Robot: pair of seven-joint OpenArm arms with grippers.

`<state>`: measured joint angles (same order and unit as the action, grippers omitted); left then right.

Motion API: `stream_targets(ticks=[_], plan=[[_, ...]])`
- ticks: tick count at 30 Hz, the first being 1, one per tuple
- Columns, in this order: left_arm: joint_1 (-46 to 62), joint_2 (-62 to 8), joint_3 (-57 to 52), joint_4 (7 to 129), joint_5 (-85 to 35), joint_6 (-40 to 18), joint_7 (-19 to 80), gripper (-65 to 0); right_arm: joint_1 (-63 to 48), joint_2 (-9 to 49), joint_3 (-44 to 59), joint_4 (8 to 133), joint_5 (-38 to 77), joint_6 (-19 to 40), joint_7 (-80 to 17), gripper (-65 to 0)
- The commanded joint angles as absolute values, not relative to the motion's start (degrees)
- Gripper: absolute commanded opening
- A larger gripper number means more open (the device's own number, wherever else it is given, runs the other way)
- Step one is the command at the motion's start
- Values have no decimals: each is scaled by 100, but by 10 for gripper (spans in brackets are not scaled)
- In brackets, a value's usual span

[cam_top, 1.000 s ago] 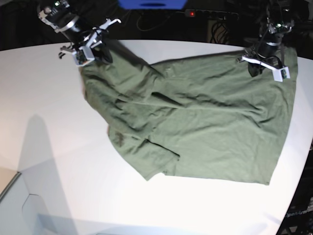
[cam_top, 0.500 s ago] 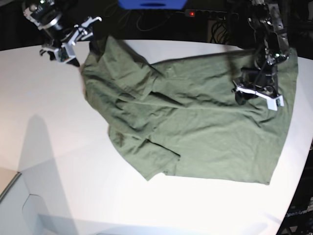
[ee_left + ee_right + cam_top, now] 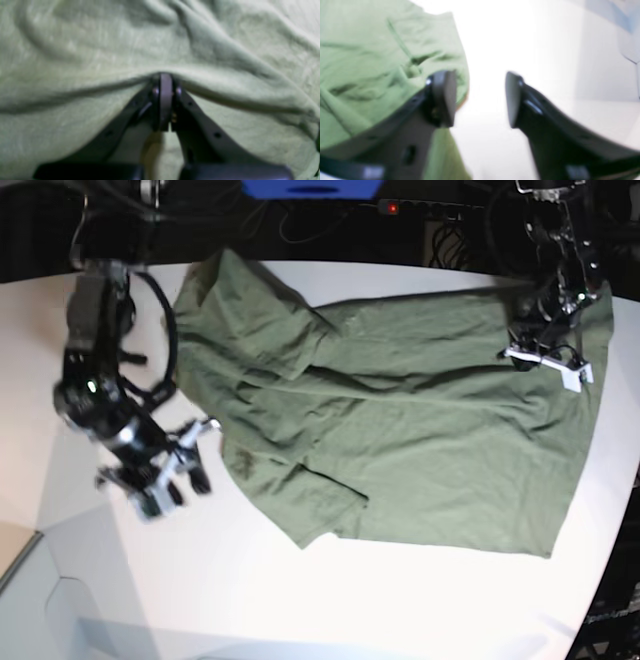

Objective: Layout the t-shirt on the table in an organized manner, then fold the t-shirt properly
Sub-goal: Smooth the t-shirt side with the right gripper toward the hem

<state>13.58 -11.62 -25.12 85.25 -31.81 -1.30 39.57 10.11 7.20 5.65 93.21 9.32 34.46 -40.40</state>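
Observation:
The olive-green t-shirt [image 3: 420, 430] lies spread and wrinkled across the white table [image 3: 300, 600], with a bunched fold along its left side. At its far right corner, my left gripper [image 3: 545, 358] is shut on a pinched ridge of the cloth. The left wrist view shows the jaws closed at the tip [image 3: 162, 77] with the t-shirt [image 3: 100, 37] draped over them. My right gripper [image 3: 185, 465] stands open just left of the shirt's left edge. In the right wrist view one finger [image 3: 442, 97] is over the t-shirt [image 3: 370, 50] hem, the other over the bare table [image 3: 490, 37].
A blue object [image 3: 310, 188] and a power strip with a red light [image 3: 390, 207] sit behind the table's far edge among cables. The table's curved edge [image 3: 612, 500] runs close to the shirt's right side. A grey surface [image 3: 25, 580] lies off the front left corner.
My right arm let go of the shirt's far left corner and swung down to the shirt's left edge, jaws open. My left gripper shut on the cloth at the far right.

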Motion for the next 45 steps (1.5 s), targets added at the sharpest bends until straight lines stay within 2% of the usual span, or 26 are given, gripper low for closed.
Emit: stream_targets(ticks=[1, 3, 5, 9, 17, 23, 27, 32, 35, 40, 45], plan=[[1420, -1191, -2519, 8488, -3081, -40, 4127, -648, 1402, 734, 426, 8989, 936, 3442, -3934, -490], [1420, -1200, -2519, 8453, -3081, -40, 4127, -648, 2009, 716, 66, 7960, 945, 3442, -3908, -587], [1429, -1174, -2519, 8479, -3081, -40, 4127, -648, 2492, 602, -286, 6985, 945, 3442, -3635, -650], [1437, -1156, -2492, 8532, -3108, -31, 4180, -649, 3099, 532, -681, 5218, 936, 3442, -2651, -650], [1437, -1147, -2484, 8532, -3134, -31, 4180, -649, 3380, 453, -980, 3609, 927, 3371, -1297, -650], [1376, -1147, -2484, 8470, -3116, -31, 4145, -649, 3512, 831, -998, 2862, 927, 1833, -505, -650], [1367, -1147, -2484, 8462, -3081, -31, 4136, -649, 3591, 1112, -1015, 2826, 927, 980, -198, -650], [1358, -1147, -2484, 8541, -3143, -31, 4136, -649, 3723, 1253, -980, 2862, 927, 224, 163, -650], [1182, -1112, -2484, 8725, -3143, -31, 4180, -649, 3749, 1253, -971, 3020, 954, 119, 242, -650], [1121, -954, -2501, 9675, -3152, -31, 4154, -649, 3134, 1279, -971, 4585, 963, 119, 127, -650], [629, -822, -2475, 10026, -3143, -31, 4163, -647, 2009, 1420, -963, 6949, 963, 119, -804, -650]])
